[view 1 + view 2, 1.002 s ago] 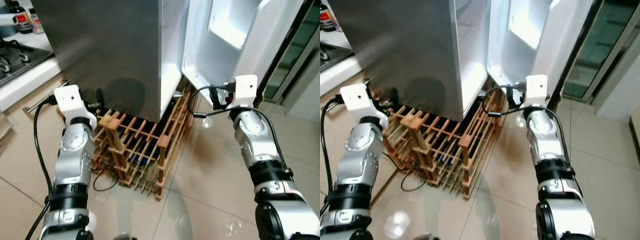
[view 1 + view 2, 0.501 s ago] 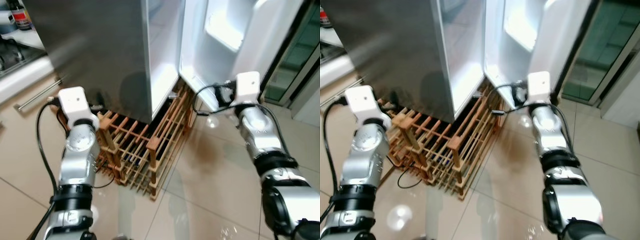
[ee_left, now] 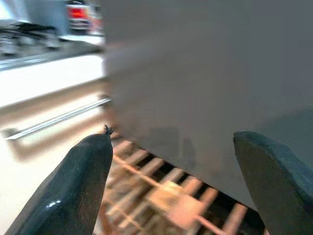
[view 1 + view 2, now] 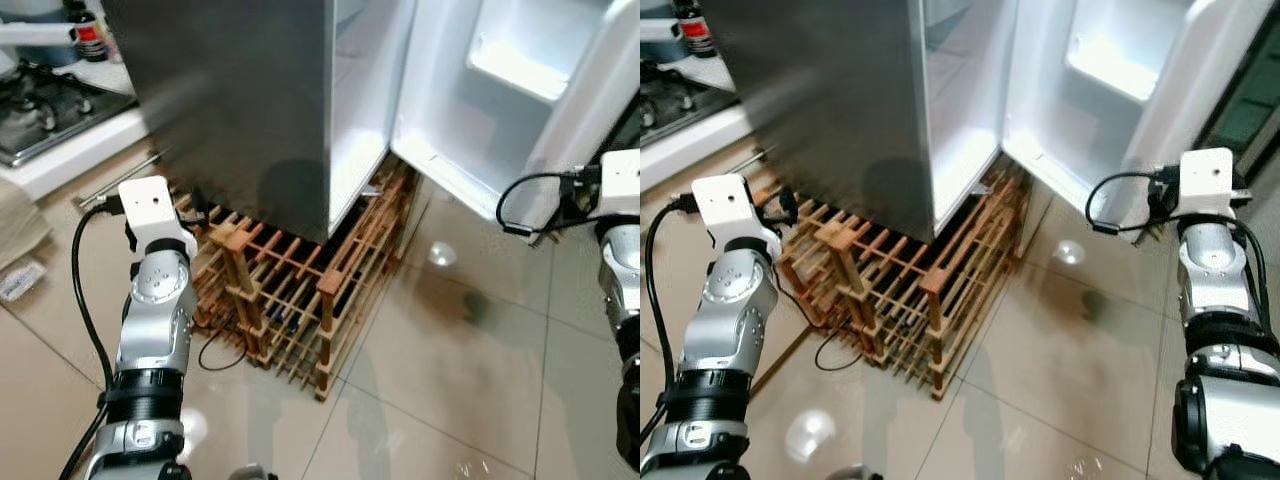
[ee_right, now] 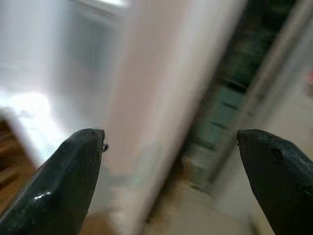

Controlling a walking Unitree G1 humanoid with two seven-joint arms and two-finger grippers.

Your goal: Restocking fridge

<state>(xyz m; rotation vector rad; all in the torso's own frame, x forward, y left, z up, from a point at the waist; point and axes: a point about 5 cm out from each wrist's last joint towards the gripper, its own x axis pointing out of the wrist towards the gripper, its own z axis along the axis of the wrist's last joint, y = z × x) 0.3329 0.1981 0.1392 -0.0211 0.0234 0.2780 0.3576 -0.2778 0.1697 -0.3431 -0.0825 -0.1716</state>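
The steel fridge (image 4: pixel 230 100) stands straight ahead with its side panel facing me. Its white door (image 4: pixel 500 110) is swung open to the right, showing a moulded door shelf (image 4: pixel 1110 60) with nothing in it. The lit inner wall (image 4: pixel 355 110) is seen through the gap. My left gripper (image 3: pixel 171 136) is open and empty, low beside the steel panel. My right gripper (image 5: pixel 170 133) is also open and empty, at the outer edge of the door. My left arm (image 4: pixel 155 300) and right arm (image 4: pixel 1210 270) are both raised in front of me.
A wooden lattice rack (image 4: pixel 300 290) lies on the floor against the fridge base, with a black cable (image 4: pixel 215 355) beside it. A gas hob (image 4: pixel 40 100) and bottles (image 4: pixel 90 35) sit on the counter at far left. Glossy floor tiles (image 4: pixel 460 380) spread to the right.
The camera has swung, so the whole scene has shifted. My right arm has moved from the door's lower edge out to the right, past the door's outer corner.
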